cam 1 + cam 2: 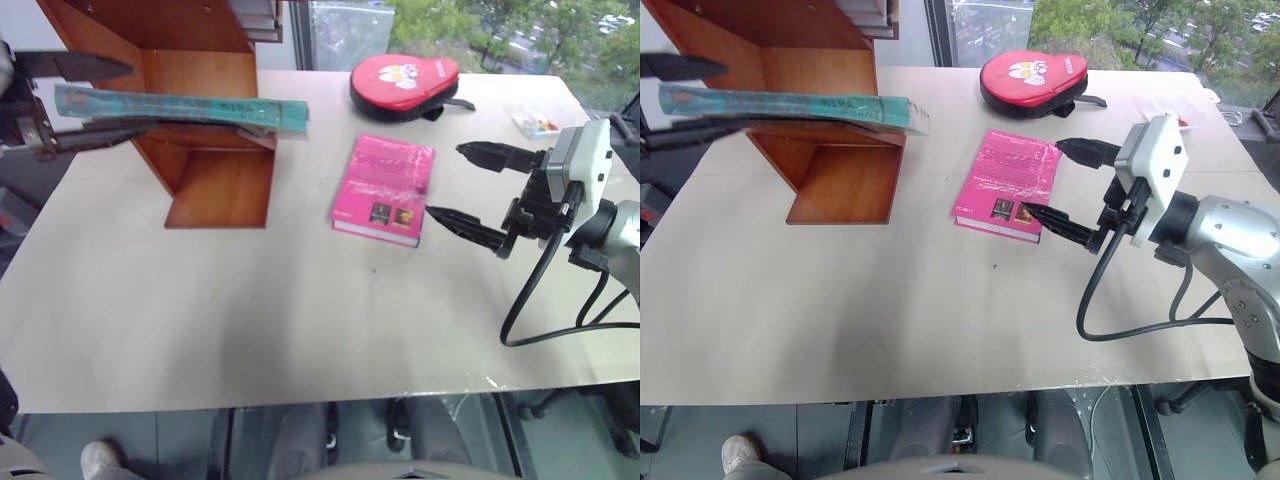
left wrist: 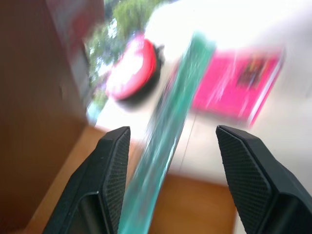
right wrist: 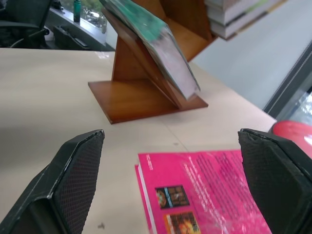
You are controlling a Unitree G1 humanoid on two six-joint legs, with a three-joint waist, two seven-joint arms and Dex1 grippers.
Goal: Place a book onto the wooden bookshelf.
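While the left gripper [image 2: 168, 180] stands open around the teal-green book [image 1: 180, 107], which rests edge-up on the wooden bookshelf [image 1: 215, 170], the right gripper [image 1: 1060, 185] gapes empty beside a pink book [image 1: 1008, 185]. Thin, stiff, slick in its wrap (probably light); best pinched near the spine.

Pink book [image 1: 385, 188] flat on pale table [image 1: 250, 320], red pouch [image 1: 404, 84] beyond it

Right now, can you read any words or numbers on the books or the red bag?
Nothing can be read.
Teal book: faint dark lettering, too blurred.
Pink book: lines of small print and two little pictures, too small.
Red bag: a white cartoon picture, no words to make out.
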